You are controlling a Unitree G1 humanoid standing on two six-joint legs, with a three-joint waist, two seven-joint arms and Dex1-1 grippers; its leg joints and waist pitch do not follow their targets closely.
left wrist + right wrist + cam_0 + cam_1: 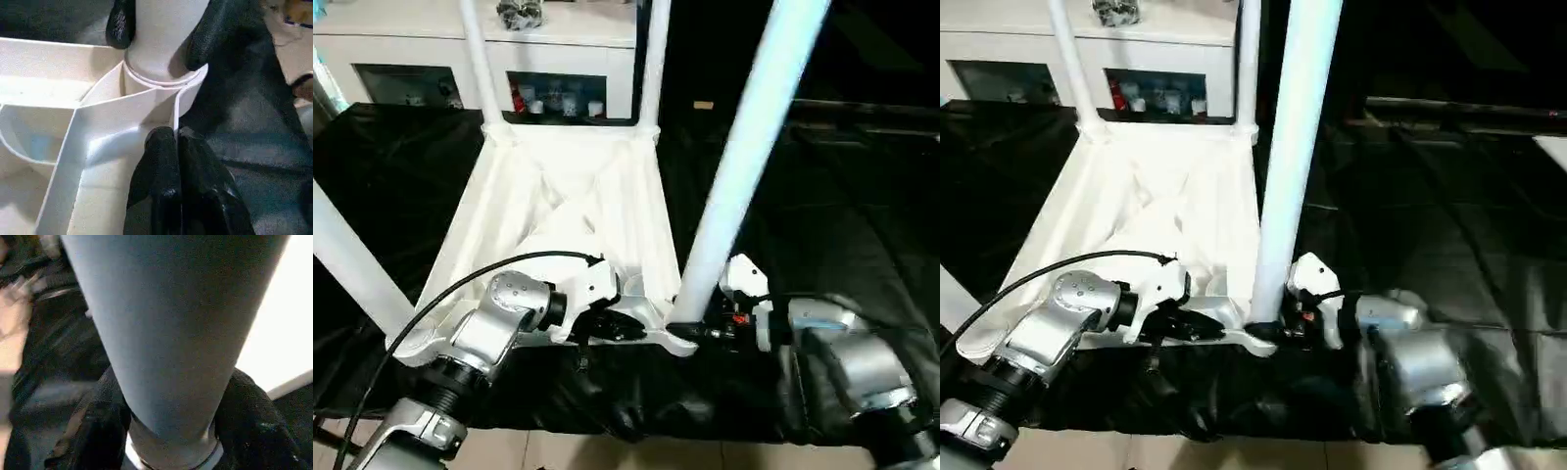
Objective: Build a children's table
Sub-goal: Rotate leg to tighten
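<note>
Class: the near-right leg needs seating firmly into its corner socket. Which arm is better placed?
Right. The right gripper straddles the near-right leg at its base; the left gripper pinches the tabletop's rim.

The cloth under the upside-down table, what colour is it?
Black. The cloth under the table shows best in the left eye view.

Leg (744, 157) tops — cut off above

Head pair looking down, wrist cameras close on one leg (171, 342)
</note>
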